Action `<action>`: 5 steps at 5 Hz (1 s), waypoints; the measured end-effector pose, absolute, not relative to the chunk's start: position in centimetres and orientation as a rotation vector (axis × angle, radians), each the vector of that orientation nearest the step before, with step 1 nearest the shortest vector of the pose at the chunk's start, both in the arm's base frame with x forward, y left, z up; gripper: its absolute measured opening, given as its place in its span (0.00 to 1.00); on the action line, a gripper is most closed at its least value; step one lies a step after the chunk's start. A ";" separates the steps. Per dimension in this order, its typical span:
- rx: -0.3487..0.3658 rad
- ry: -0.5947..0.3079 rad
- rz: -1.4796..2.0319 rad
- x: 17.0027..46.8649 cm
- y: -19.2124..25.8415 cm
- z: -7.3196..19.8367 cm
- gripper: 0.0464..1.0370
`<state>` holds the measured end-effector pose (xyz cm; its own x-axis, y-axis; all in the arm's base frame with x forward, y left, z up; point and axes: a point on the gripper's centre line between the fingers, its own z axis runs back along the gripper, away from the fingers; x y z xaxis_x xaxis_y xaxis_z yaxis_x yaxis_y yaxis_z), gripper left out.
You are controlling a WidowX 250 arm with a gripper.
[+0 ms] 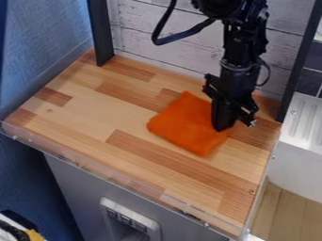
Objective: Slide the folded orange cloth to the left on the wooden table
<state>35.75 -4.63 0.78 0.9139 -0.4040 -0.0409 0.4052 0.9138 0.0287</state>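
Note:
The black gripper (221, 126) hangs down at the right of the wooden counter, its tip at the upper right part of an orange cloth (185, 124). The cloth lies flat, roughly square and turned cornerwise, right of the counter's middle. Part of its right side is hidden behind the gripper. Whether the gripper touches or pinches the fabric cannot be told.
The wooden counter (82, 110) has a clear raised strip (113, 176) along its front edge. Black posts (100, 33) stand at its back corners before a whitewashed plank wall (170, 52). A white ridged unit (305, 141) stands beyond the right edge.

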 end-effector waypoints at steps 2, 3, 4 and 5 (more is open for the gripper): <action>0.046 -0.002 -0.199 35.5 -2.5 0.8 0.04; 0.038 0.021 -0.117 35.2 -1.4 1.0 0.20; 0.020 0.057 -0.041 34.8 0.5 1.8 0.45; 0.001 0.031 -0.001 34.8 2.2 4.7 0.75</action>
